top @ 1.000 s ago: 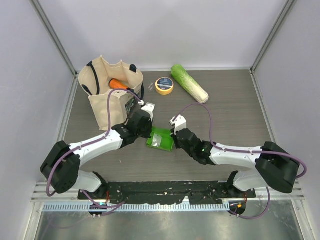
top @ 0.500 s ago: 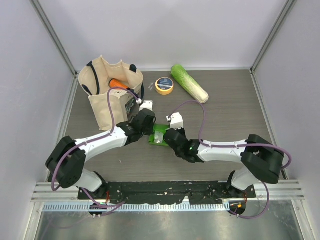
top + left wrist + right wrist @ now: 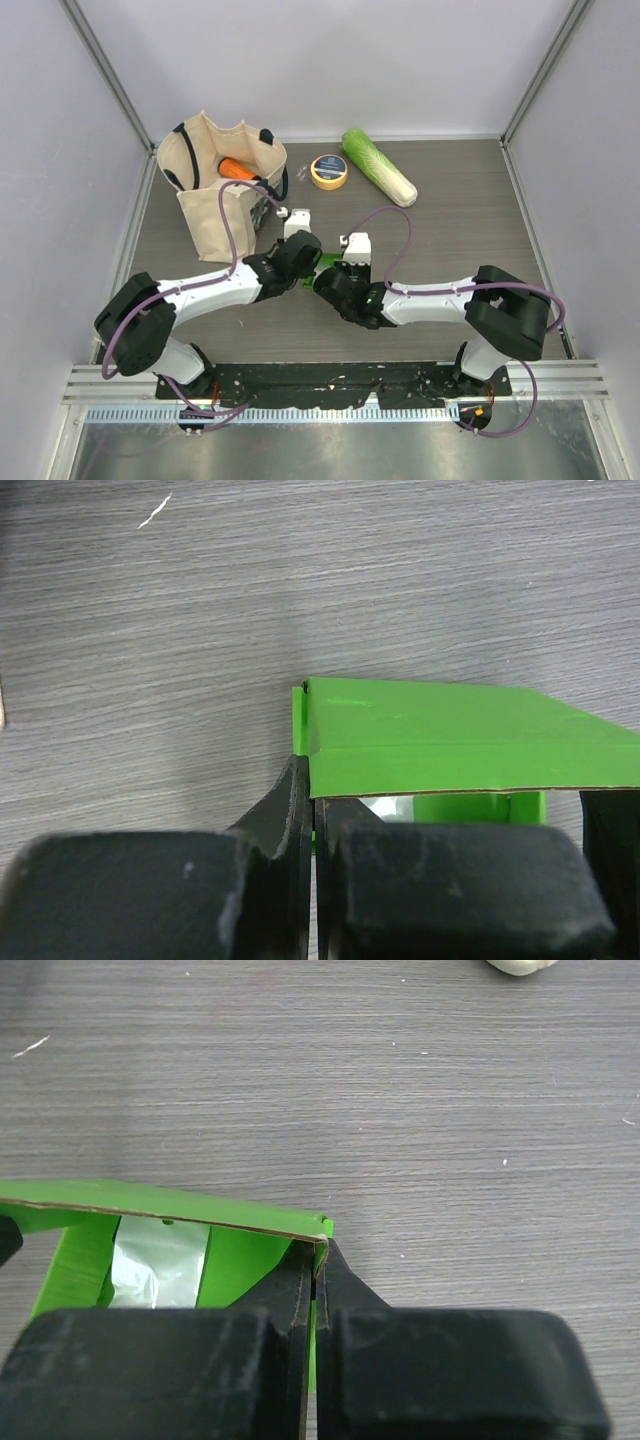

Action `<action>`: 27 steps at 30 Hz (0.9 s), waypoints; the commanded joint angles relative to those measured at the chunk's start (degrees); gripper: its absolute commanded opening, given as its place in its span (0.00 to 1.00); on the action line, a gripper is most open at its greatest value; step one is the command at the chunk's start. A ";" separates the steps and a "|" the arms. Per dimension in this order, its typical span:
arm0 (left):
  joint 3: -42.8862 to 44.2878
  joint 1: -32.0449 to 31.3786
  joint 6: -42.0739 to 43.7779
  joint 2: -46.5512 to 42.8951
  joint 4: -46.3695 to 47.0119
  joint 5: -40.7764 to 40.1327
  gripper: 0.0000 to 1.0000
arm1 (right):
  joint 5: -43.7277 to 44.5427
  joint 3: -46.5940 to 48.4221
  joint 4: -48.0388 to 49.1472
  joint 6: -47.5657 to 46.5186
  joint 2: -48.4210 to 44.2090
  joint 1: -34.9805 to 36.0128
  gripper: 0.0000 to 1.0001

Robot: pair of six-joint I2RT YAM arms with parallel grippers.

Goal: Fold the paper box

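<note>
Left wrist view: I am holding the left gripper [image 3: 312, 785] pinched tight on a thin card edge of the paper box [image 3: 430, 735], close to one of its corners, with nothing but card between the jaws. In the right wrist view I am doing the same with the right gripper [image 3: 318, 1260], which is clamping a card edge at a corner of the box, next to a pale shiny patch [image 3: 160, 1260] showing inside the green walls. My reading is that I am gripping two corners at once so that the panel between them is standing up along its crease rather than flopping flat, while the base is resting on the table [image 3: 460, 220]. Folding looks partway done, with walls rising but no closed lid visible. From the top view, both arms are converging mid-table and are hiding nearly all of the box, with only a sliver of green showing between the wrists. Farther back, well apart from the work, a canvas bag [image 3: 215, 190] is sitting with a carrot [image 3: 237, 168] inside, then a tape roll [image 3: 329, 171] and a cabbage [image 3: 378, 167] by the rear wall.
</note>
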 commanded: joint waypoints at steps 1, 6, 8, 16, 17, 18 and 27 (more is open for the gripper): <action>-2.26 -2.21 -1.94 0.74 2.32 0.05 0.00 | 4.22 4.20 -3.14 11.11 0.40 1.65 0.01; -4.63 -3.44 -2.29 -0.49 3.37 -0.83 0.00 | 3.95 3.94 -4.57 14.99 0.40 2.61 0.01; -5.69 -3.62 -2.38 -0.93 3.81 -0.74 0.00 | 5.61 2.80 -4.40 15.43 0.75 3.32 0.01; -9.29 -5.81 -2.91 -2.42 4.69 -2.59 0.00 | 7.82 -6.34 2.72 11.83 -1.17 6.83 0.01; -9.64 -6.07 -2.91 -2.51 4.78 -2.68 0.00 | 7.82 -6.78 2.90 11.13 -1.53 7.27 0.02; -10.17 -6.16 -3.00 -2.60 4.87 -2.85 0.00 | 8.08 -7.75 3.07 10.78 -1.97 7.71 0.04; -10.00 -8.36 -3.09 -1.90 3.46 -5.40 0.00 | 1.23 -10.30 -8.76 10.06 -12.41 12.36 0.46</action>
